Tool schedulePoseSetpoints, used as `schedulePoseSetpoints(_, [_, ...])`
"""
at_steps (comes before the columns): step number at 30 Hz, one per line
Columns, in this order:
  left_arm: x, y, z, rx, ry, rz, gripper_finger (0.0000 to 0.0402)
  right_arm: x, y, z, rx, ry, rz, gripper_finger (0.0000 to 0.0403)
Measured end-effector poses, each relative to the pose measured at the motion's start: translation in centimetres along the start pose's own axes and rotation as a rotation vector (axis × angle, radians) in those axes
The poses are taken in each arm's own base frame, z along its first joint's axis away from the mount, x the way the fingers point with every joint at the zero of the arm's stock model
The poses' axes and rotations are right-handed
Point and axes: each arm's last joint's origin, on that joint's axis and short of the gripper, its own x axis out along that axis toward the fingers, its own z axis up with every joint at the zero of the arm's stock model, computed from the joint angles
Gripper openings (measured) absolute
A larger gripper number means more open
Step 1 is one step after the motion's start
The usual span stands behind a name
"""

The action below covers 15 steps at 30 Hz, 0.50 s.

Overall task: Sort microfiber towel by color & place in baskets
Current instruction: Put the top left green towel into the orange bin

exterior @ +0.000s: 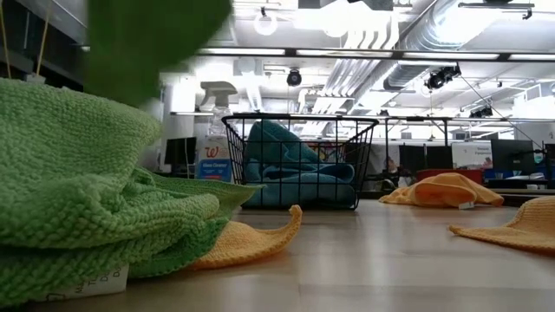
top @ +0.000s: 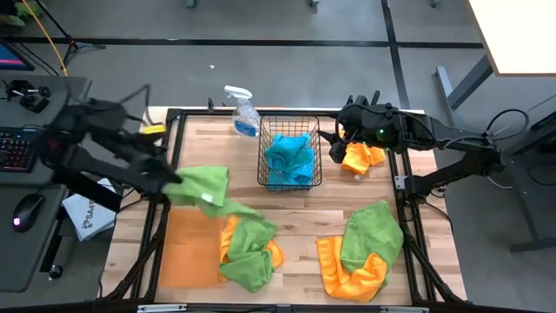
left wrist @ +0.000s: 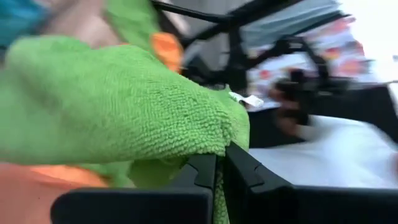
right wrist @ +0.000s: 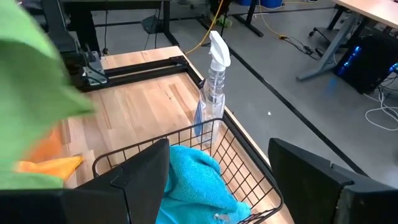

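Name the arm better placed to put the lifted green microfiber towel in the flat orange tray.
Left. The left gripper is shut on the green microfiber towel, right above the flat orange tray. The right gripper is open by the black wire-mesh basket.

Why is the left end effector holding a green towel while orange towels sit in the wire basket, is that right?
Not quite: the towels in the black wire basket are blue, as the high view shows. The left end effector does hold a green towel.
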Motion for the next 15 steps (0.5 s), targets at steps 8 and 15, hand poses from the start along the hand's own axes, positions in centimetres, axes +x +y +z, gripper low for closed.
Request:
schedulePoseSetpoints(8, [-1.5, -0.2, -1.6, -0.187, 0.140, 0.077, 0.0000, 0.0, 0.0, 0.0, -0.006, 0.000, 0.000, 0.0271])
schedulePoseSetpoints(15, [2.0, 2.7, -3.5, -0.191, 0.347, 0.300, 0.0000, 0.0, 0.0, 0.0, -0.006, 0.000, -0.002, 0.0271])
